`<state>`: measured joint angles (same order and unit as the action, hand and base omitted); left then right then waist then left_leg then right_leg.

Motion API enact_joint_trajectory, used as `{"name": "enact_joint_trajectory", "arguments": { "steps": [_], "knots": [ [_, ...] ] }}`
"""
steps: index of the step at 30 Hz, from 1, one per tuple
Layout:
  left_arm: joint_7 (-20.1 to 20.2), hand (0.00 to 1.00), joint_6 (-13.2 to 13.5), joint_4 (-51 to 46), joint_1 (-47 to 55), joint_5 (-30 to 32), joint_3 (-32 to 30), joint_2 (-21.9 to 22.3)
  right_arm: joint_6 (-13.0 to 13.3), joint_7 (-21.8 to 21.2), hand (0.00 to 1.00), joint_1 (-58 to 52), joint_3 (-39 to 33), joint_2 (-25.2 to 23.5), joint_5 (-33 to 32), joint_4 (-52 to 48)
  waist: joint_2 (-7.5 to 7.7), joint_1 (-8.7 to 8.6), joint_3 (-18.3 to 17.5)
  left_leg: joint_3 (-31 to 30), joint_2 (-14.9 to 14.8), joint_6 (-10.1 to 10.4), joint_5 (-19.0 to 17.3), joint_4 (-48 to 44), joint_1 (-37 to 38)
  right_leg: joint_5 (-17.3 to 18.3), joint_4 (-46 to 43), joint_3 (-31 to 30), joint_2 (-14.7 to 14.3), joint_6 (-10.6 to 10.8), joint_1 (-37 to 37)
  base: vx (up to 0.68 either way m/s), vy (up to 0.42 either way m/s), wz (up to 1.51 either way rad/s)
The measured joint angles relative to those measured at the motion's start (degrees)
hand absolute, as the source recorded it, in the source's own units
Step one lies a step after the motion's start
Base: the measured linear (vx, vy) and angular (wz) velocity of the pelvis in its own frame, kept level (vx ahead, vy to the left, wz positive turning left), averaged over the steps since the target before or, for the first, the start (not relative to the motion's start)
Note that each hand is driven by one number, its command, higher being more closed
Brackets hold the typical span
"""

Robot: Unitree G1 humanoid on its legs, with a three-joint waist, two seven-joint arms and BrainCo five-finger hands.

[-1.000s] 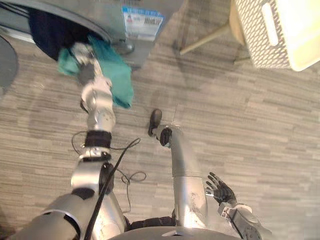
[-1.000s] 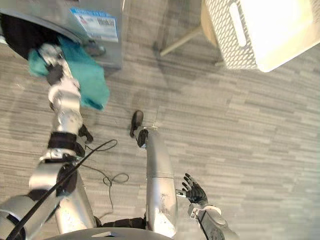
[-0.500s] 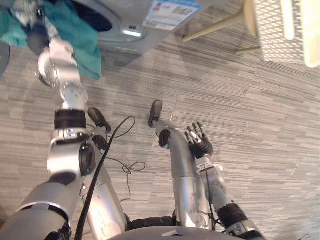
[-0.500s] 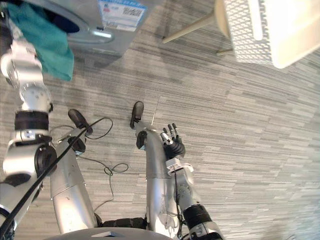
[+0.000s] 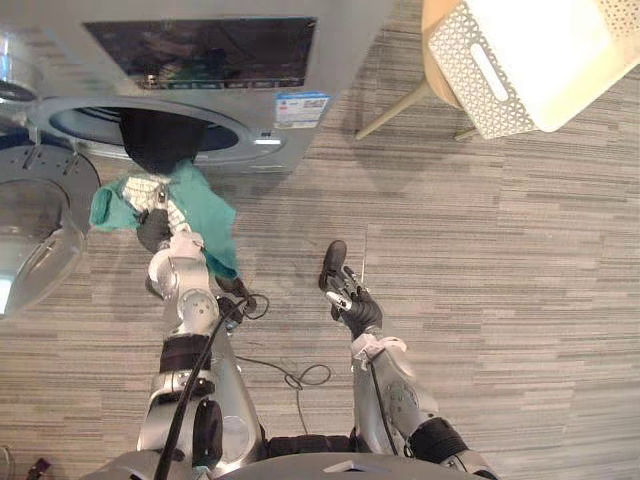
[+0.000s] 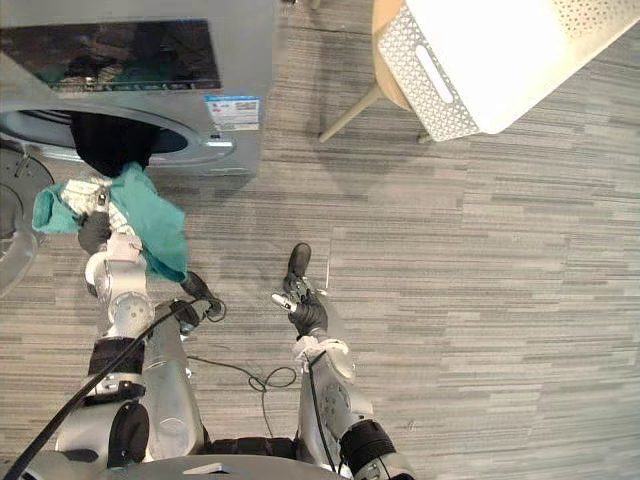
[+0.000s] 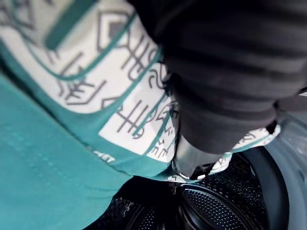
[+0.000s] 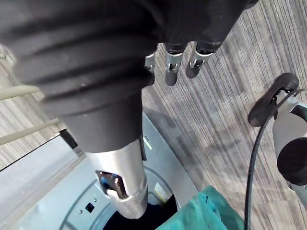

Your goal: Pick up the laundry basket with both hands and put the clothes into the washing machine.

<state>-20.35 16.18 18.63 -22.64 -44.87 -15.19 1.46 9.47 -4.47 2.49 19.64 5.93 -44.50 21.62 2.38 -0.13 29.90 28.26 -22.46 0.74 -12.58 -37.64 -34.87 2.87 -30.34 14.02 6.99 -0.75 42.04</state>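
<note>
While its left hand is closed on the bunched top of a teal garment, the robot has the cloth just in front of the washing machine. In the left wrist view one silver finger presses into the white, patterned part of the fabric, and the perforated drum shows close beyond it. The rest of the garment hangs loose below the hand. A dark garment droops out over the rim of the round opening, just above the hand. The glass door stands swung aside, further to the left.

The right hand hangs low over the striped floor. It holds nothing, and its fingers are relaxed and nearly straight.

Well apart from both hands, the white laundry basket sits on a wooden stool. Its inside is too bright to tell whether any clothes remain in it.

The teal garment looks light, soft and limp. It will likely sag from wherever it is pinched and could catch on the rim or on the dark piece. A hold on the gathered middle, as now, should keep the trailing ends short enough to push in. The basket looks like stiff, light perforated plastic. The long slot handle in its side wall seems the natural grip, probably paired with one opposite for the other hand.
</note>
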Motion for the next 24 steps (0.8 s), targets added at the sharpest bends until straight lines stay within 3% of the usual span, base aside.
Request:
{"name": "enact_joint_trajectory", "arguments": {
  "steps": [2, 5, 7, 10, 11, 12, 13, 15, 18, 21, 24],
  "knots": [
    [0.8, 1.00, 0.0, 0.0, 1.5, 0.0, -0.4, 1.6, 0.2, 0.0, 0.00, -0.6, 0.0, 1.2, 0.0, -0.7, -0.94, -0.15, -0.2, -1.8, -0.1, 0.3, 0.4, -1.9, -0.2, 3.0, -3.1, 0.0, 0.2, -0.8, 0.2, 0.05, -0.115, 0.20],
    [0.7, 1.00, 0.1, -0.1, 1.6, -0.8, -1.0, 2.0, 0.4, 0.0, 0.00, -0.3, 0.0, 2.2, -0.2, -0.8, -1.24, 1.01, -0.4, -13.7, -0.1, -2.9, 4.0, -12.9, -8.0, 8.1, -11.0, 0.0, 0.8, -2.0, 2.7, 0.02, -0.099, 0.07],
    [0.6, 1.00, 0.0, 0.0, 1.3, -1.4, -1.0, 1.6, 0.3, 0.0, 0.00, 0.0, -0.1, 2.6, -0.3, -1.2, -1.23, 0.81, -0.4, -15.7, 0.6, -2.4, 5.2, -13.1, -9.6, 9.2, -12.6, 0.7, 1.7, -2.5, 3.8, 0.01, -0.058, 0.32],
    [0.4, 1.00, 0.0, -0.1, 0.2, -2.2, -1.0, 1.4, 0.3, 0.0, 0.00, 0.6, 0.4, 3.3, -0.6, -0.7, -1.08, 0.65, -0.4, -15.6, 0.8, -1.6, 4.9, -6.1, -7.7, 9.4, -12.0, 1.0, 3.8, -2.8, 4.1, 0.02, -0.051, 0.40],
    [0.1, 1.00, 0.0, -0.1, 0.0, -2.3, -1.0, 1.1, 0.5, 0.1, 0.00, 0.7, 0.4, 3.5, -0.8, -0.8, -1.06, 0.48, -0.4, -15.4, 0.8, -0.9, 5.4, 0.6, -4.8, 9.4, -11.7, 0.7, 4.4, -2.6, 4.3, 0.04, -0.032, 0.12],
    [-0.4, 1.00, 0.0, -0.1, -0.7, -2.3, -0.9, 0.5, 1.0, 0.1, 0.00, 0.8, 0.5, 3.7, -1.3, -0.9, -1.01, 0.15, -0.4, -14.0, 0.9, 0.5, 6.8, 8.6, -1.5, 9.4, -11.9, 0.0, 5.2, -1.9, 4.9, 0.06, -0.022, 0.14],
    [-0.5, 1.00, 0.0, 0.1, -1.5, -2.3, -0.9, 0.0, 1.2, 0.1, 0.00, 1.0, 0.5, 3.8, -1.3, -0.9, -0.72, -0.12, -0.5, -12.2, 1.3, 3.5, 8.8, 10.8, -0.6, 9.3, -12.0, -0.5, 5.9, -1.4, 5.5, 0.05, 0.045, 0.21],
    [-0.7, 1.00, 0.0, 0.3, -4.7, -2.3, -0.5, -2.2, 1.8, 0.1, 0.00, 1.2, 0.4, 4.1, -2.9, -1.5, -0.08, -0.56, -0.8, -8.8, 3.8, 4.9, 11.8, 15.4, -0.1, 7.3, -10.5, -2.4, 7.4, 0.7, 8.0, 0.06, 0.075, 0.16],
    [-1.1, 1.00, 0.1, 3.5, -9.6, -2.4, -0.4, -7.2, 2.1, 0.1, 0.00, 1.4, -0.2, 3.5, -4.4, -1.8, -0.03, -0.95, -0.8, -7.4, 4.0, 7.2, 12.5, 15.6, -1.2, 3.8, -7.4, -3.0, 7.0, 1.7, 8.7, 0.08, 0.089, -0.14],
    [-1.7, 1.00, 0.2, 5.3, -15.3, -2.9, -0.1, -11.7, 2.3, 0.0, 0.00, 1.5, -0.5, 2.0, -7.1, -2.4, 0.22, -1.74, -0.6, -7.4, 3.4, 7.6, 11.9, 14.4, -4.1, 0.8, -3.2, -3.9, 5.6, 2.8, 9.3, 0.05, 0.089, -0.19],
    [-1.5, 1.00, 0.1, 6.8, -22.2, -3.4, 1.2, -16.0, 3.1, -0.1, 0.00, 1.4, -0.6, 1.3, -8.0, -3.2, 0.70, -2.58, -0.4, -7.4, 2.6, 6.8, 10.3, 11.6, -8.3, -2.5, 1.4, -4.0, 4.7, 3.9, 10.3, -0.01, 0.088, -0.18]
  ]
}}
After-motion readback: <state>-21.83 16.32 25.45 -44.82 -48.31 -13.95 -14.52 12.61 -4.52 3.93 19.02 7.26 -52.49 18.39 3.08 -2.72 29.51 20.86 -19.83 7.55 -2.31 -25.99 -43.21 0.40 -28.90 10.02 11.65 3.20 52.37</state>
